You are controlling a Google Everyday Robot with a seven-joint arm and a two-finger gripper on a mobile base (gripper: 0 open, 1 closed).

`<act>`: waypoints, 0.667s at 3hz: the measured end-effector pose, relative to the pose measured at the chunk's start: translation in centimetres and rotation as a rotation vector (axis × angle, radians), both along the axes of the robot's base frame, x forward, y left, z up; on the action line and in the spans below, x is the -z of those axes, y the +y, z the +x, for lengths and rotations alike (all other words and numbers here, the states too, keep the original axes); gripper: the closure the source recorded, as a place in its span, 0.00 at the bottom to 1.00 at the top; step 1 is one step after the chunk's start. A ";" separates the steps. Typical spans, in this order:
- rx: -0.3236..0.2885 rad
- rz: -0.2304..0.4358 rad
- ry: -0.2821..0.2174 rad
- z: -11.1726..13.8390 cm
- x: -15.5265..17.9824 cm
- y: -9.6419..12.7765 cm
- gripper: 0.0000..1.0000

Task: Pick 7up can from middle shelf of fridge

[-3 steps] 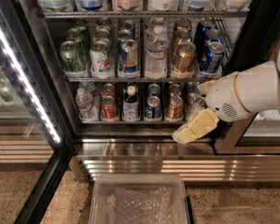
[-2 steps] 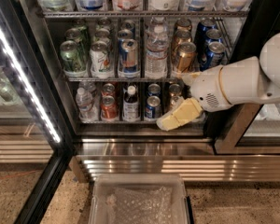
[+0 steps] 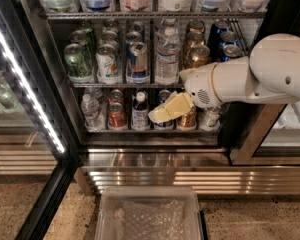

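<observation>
The 7up can [image 3: 106,64], white-silver with green lettering, stands at the front of the middle shelf [image 3: 125,85], between a dark green can [image 3: 76,63] and a blue-and-silver can [image 3: 138,61]. The fridge [image 3: 55,129] stands open with its black frame around the racks. My gripper [image 3: 161,115], cream-coloured on a white arm [image 3: 250,76] reaching in from the right, hangs in front of the lower rack, below and to the right of the 7up can. It holds nothing that I can see. The arm hides the lower part of the front blue can at the right end of the middle shelf.
A clear water bottle [image 3: 167,59] and gold cans [image 3: 196,56] stand right of the 7up can. The lower rack [image 3: 125,130] holds red cans and small bottles. The LED strip [image 3: 27,86] runs down the left. A clear plastic bin [image 3: 150,216] sits on the floor before the steel base [image 3: 155,176].
The arm has swung left, bringing the gripper from the right end of the lower rack to its middle, closer to the middle shelf.
</observation>
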State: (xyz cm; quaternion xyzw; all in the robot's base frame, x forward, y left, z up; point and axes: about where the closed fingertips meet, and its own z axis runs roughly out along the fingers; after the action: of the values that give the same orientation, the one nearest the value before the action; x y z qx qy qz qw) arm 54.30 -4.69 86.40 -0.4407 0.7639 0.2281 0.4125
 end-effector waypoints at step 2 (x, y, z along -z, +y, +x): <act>0.019 0.154 -0.009 0.8 1.0 3.6 0.00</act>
State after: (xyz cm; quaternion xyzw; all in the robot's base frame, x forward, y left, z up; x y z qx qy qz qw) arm 55.06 -1.10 85.36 -0.4014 0.7464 0.2801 0.4509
